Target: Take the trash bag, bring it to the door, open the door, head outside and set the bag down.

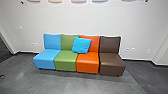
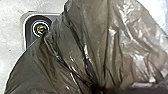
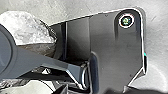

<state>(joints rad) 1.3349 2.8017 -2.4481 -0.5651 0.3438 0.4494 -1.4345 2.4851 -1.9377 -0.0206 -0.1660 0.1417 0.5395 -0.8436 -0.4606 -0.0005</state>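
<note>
The trash bag [image 2: 97,42], brownish, thin and shiny, is gathered at the left gripper [image 2: 97,88], which is pinching it: the folds run together right at the tips, and the fuller part of the bag swells out from there over the pale floor, hiding some of the robot's base plate and part of one round fitting. The right wrist view has the bag too, lying past the jointed bar at the edge of the base plate, its skin whitish with glare on one part and brown on another. It is apart from the right gripper [image 3: 92,91]; whether that one is spread or pressed together I cannot tell. Ahead of the robot, four armless seats stand side by side on a grey floor [image 1: 62,83], near a white wall [image 1: 82,22]: from left to right a light blue seat [image 1: 45,60], a green seat [image 1: 65,61], an orange seat [image 1: 87,62] and a brown seat [image 1: 111,63]. A bright blue cushion [image 1: 81,45] leans, tilted, across the backs of the green and orange ones. Pastel panels [image 1: 78,1] hang on the wall above.
</note>
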